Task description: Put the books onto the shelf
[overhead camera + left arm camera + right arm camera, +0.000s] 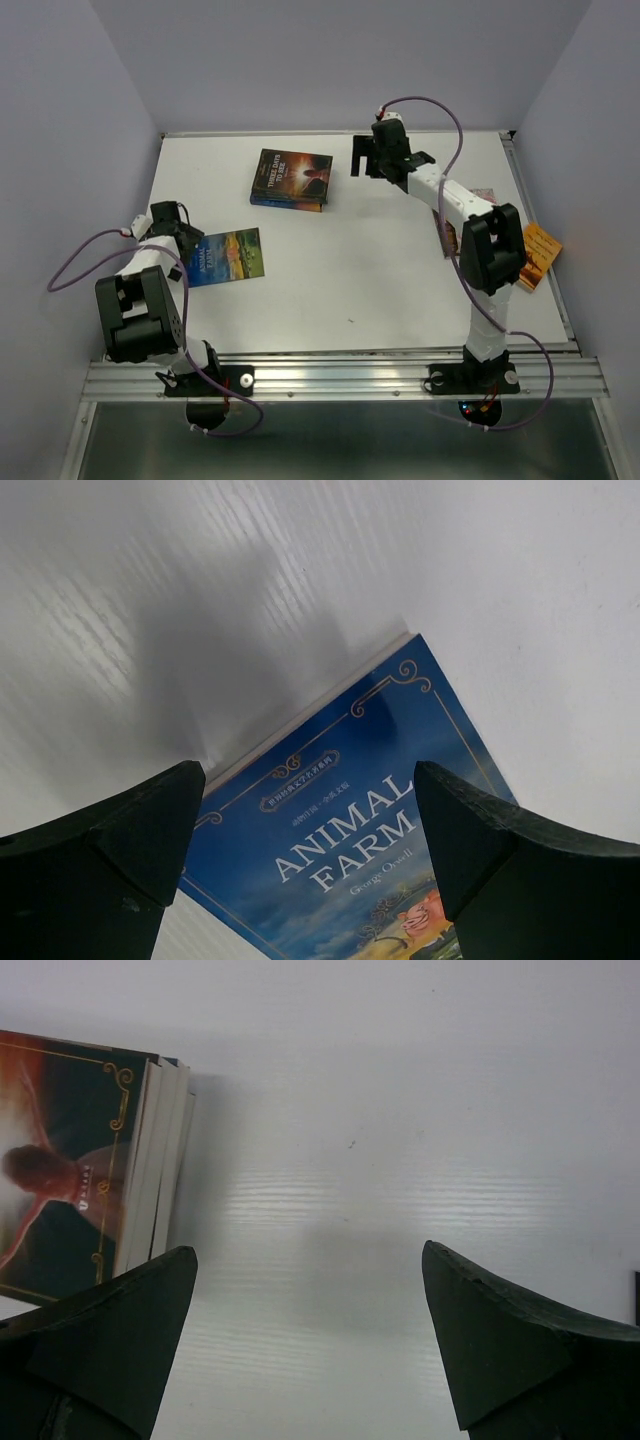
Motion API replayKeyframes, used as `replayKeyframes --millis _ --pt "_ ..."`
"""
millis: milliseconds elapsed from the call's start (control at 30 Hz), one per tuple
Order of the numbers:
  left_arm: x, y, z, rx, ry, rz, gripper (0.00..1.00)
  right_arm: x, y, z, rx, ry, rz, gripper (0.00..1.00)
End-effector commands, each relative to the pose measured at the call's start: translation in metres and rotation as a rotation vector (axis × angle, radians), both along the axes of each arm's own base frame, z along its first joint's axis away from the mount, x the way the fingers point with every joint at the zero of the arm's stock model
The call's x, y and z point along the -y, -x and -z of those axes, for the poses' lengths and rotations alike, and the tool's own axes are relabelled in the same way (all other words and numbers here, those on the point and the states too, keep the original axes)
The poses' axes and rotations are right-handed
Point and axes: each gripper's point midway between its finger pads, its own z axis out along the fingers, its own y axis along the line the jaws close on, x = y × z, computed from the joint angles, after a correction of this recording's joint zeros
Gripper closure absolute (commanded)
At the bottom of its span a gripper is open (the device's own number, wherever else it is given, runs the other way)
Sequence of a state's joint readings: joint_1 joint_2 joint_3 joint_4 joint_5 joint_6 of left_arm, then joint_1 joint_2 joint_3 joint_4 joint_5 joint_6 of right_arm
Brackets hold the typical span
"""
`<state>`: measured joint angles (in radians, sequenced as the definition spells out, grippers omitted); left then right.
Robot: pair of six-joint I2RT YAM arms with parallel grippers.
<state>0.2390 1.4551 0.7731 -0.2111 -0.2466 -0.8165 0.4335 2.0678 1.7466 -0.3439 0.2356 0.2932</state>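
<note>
Both pairs of jaws stand spread. I want my left gripper (308, 775) squarely straddling the Animal Farm book (350, 850) at six o'clock; the right gripper (309, 1252) hovers, book stack (90, 1160) at nine.

On the table (380, 280) — stack of books (291, 179) mid-rear; single book (226, 256) front-left; more books (538, 255) at the right edge

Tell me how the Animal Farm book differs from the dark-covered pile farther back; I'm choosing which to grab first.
Animal Farm is a single thin book; the dark-covered pile is several books stacked. Animal Farm's cover is bright blue; the pile's top cover is near-black with an orange glow. Both lie flat, covers up, on the white table.
</note>
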Motion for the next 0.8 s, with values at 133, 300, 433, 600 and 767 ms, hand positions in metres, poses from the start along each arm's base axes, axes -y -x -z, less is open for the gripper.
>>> replayKeyframes --millis 133,300,433,600,767 --pt "0.032 -0.018 0.018 -0.016 0.065 0.234 0.02 0.01 0.014 -0.059 0.137 -0.064 0.025 0.0" --pt "0.07 -0.027 0.031 -0.104 0.021 0.425 0.05 0.015 0.025 -0.069 0.159 -0.057 0.012 0.0" --pt "0.088 -0.033 0.037 -0.188 -0.044 0.532 0.09 0.022 0.033 -0.069 0.16 -0.035 0.015 0.0" --pt "0.121 -0.028 0.045 -0.258 -0.11 0.68 0.11 0.031 0.042 -0.065 0.156 -0.008 0.026 0.0" --pt "0.162 -0.013 0.046 -0.282 -0.168 0.84 0.13 0.037 0.05 -0.064 0.153 -0.027 0.03 0.0"
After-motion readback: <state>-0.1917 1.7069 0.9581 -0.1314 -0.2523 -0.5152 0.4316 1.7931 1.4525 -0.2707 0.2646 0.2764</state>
